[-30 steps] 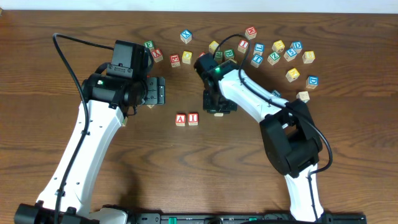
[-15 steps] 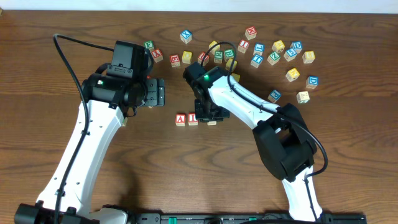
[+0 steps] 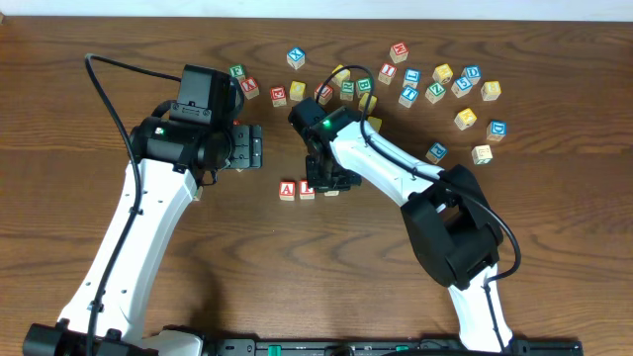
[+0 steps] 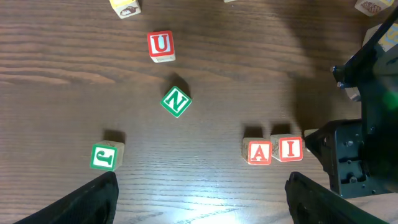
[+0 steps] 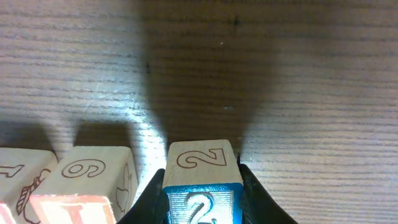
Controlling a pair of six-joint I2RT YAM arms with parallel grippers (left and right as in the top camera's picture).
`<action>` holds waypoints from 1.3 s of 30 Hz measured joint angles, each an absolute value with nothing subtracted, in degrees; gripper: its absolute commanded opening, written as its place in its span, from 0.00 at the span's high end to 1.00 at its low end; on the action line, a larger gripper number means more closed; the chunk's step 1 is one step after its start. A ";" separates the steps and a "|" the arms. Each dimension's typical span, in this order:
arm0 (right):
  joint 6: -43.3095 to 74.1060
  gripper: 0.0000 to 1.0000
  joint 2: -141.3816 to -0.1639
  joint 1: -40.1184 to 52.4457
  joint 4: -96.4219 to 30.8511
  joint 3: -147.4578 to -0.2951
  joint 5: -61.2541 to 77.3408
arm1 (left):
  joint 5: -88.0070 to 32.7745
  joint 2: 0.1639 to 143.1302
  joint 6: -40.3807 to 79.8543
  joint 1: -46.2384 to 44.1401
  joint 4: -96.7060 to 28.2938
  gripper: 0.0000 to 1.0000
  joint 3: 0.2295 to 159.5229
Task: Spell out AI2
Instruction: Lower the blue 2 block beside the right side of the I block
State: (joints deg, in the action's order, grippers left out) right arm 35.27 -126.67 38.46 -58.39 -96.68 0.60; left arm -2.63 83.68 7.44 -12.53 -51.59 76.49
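Note:
A red "A" block [image 3: 287,189] and a red "I" block [image 3: 307,187] sit side by side on the table; they also show in the left wrist view as "A" [image 4: 259,151] and "I" [image 4: 288,148]. My right gripper [image 3: 329,184] is shut on a blue "2" block [image 5: 202,180] and holds it just right of the "I" block [image 5: 93,186], close beside it. My left gripper [image 4: 199,199] is open and empty, hovering left of the row.
Several loose letter blocks lie along the far side, such as a red one [image 3: 279,95] and a yellow one [image 3: 465,118]. In the left wrist view lie a "U" block [image 4: 161,45], an "N" block [image 4: 175,101] and a "J" block [image 4: 104,155].
My right gripper has moved left with the "2" block, from right of the row to right beside the "I" block. The left arm has not moved.

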 measured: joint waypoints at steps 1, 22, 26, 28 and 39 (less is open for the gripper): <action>35.27 0.99 -126.67 38.52 -58.39 -96.68 0.43 | -2.63 83.68 7.44 -12.53 -51.62 0.15 76.49; 34.94 0.99 -126.67 40.18 -59.18 -96.68 -1.74 | -2.63 83.92 7.44 -12.53 -51.62 0.15 76.49; 35.24 0.99 -126.67 41.58 -59.05 -96.68 -2.85 | -2.63 84.60 7.44 -12.53 -51.62 0.15 76.49; 35.38 0.99 -126.67 42.04 -58.89 -96.68 -3.09 | -2.63 84.79 7.44 -12.53 -51.64 0.16 76.49; 35.40 0.99 -126.67 42.19 -58.89 -96.68 -3.22 | -2.63 84.86 7.44 -12.53 -51.90 0.16 76.49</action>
State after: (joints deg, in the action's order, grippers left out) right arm 35.40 -126.67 42.19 -58.89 -96.68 -3.22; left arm -2.63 84.86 7.44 -12.53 -51.90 76.49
